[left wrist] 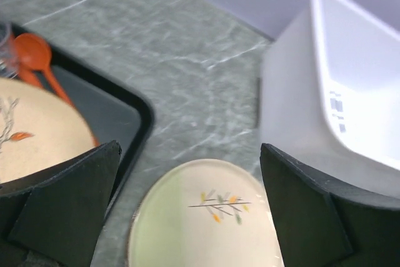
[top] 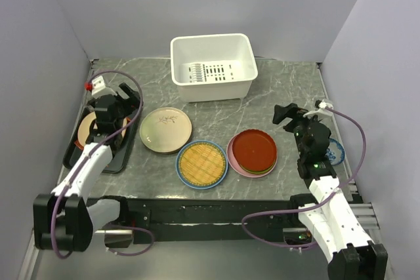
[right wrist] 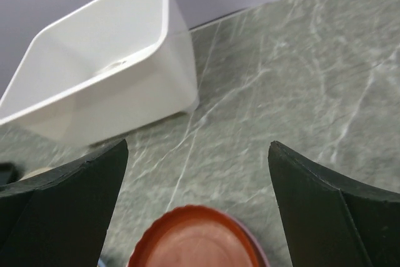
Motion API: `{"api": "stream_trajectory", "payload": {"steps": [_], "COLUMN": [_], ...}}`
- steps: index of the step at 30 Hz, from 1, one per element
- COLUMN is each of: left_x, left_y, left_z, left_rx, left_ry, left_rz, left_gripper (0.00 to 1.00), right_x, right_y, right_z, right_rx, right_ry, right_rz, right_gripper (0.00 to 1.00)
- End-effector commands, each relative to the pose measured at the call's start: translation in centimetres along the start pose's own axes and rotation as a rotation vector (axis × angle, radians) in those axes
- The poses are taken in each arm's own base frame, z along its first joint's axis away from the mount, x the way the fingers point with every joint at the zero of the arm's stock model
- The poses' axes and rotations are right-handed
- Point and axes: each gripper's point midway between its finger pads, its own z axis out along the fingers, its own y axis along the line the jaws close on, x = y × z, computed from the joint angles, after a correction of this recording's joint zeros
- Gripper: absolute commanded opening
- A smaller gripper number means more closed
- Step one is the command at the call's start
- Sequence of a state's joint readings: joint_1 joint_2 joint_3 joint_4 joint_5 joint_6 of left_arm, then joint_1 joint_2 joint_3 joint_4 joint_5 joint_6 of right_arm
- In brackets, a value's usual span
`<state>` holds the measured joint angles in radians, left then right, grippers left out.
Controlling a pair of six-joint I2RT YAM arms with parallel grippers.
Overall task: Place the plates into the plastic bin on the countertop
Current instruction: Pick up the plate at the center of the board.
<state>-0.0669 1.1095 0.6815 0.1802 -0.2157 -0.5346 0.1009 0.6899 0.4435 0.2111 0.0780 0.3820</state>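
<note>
Left gripper (left wrist: pixel 189 149): black flat-faced jaws stand wide apart, gripping nothing.
Cream plate (left wrist: pixel 209 220): round, glossy, with a leaf sprig at its centre; lies flat on the countertop ahead of the left jaws.
Black tray (left wrist: pixel 122 114): smooth with a rounded corner; beside the left jaws' outer finger.
Plastic bin (top: pixel 213 39): white, rectangular, with a rolled rim and slotted floor; ahead of both pairs of jaws.
Right gripper (right wrist: pixel 197 146): jaws spread wide and empty.
Red plate (right wrist: pixel 197 240): round with a ridged edge; tops a stack below the right jaws' gap.
Woven disc (top: pixel 202 164): yellow, lying on a blue plate (top: pixel 223 176); between the two pairs of jaws.
Countertop (top: pixel 289 90): dark grey marble-look surface with white veins.
</note>
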Motion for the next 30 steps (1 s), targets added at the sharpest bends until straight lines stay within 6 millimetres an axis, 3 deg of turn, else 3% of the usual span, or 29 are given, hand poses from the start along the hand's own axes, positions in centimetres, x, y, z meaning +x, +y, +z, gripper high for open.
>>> {"api": "stream_trajectory", "payload": {"steps": [1,4,6,7,9,11,14,15,20,23,25,30], "left_x": [-3.3,-3.6,-2.6,-3.2,-1.4,-1.1,-0.3,-1.3,-1.1,-0.8,-0.8,-0.6], "left_y": [-3.6,-4.1,-4.6,-5.1,-4.1,-4.4,-3.9,-4.3,-4.4,-4.3,-3.8,-4.6], "left_z": [-2.2,-2.4,-1.9,-1.6,-0.4,0.1,-0.3,-0.8,-2.0,-1.9,-1.8,-2.1], "left_rx": [0.173,0.191,0.216,0.221,0.149,0.160,0.157,0.181,0.211,0.200,0.166,0.206], "left_ry": [-0.090,-0.081,-0.031,-0.030,0.053,0.072,0.077,0.033,0.022,0.046,0.049,0.068], "left_rz": [-0.027,-0.009,0.006,-0.003,-0.030,-0.008,-0.037,-0.045,-0.055,-0.064,-0.068,-0.082], "left_gripper": [0.99,0.99,0.99,0.99,0.99,0.99,0.99,0.99,0.99,0.99,0.99,0.99], "right_x": [-0.4,-0.4,-0.5,-0.5,-0.3,-0.1,0.1,0.3,1.1,2.4,3.9,7.8], "right_y": [3.0,3.7,4.5,5.0,5.7,6.8,8.5,8.8,11.6,13.8,15.5,18.3], "right_z": [-0.1,-0.1,-0.2,-0.3,-0.3,-0.4,-0.5,-0.6,-0.4,-0.3,-0.3,0.3], "right_rx": [-0.125,-0.154,-0.186,-0.204,-0.222,-0.249,-0.288,-0.294,-0.344,-0.386,-0.419,-0.450], "right_ry": [0.041,0.055,0.059,0.065,0.085,0.108,0.130,0.142,0.186,0.230,0.280,0.403], "right_rz": [0.057,0.072,0.079,0.086,0.088,0.078,0.074,0.076,0.078,0.074,0.070,0.072], "right_gripper": [1.00,1.00,1.00,1.00,1.00,1.00,1.00,1.00,1.00,1.00,1.00,0.96]}}
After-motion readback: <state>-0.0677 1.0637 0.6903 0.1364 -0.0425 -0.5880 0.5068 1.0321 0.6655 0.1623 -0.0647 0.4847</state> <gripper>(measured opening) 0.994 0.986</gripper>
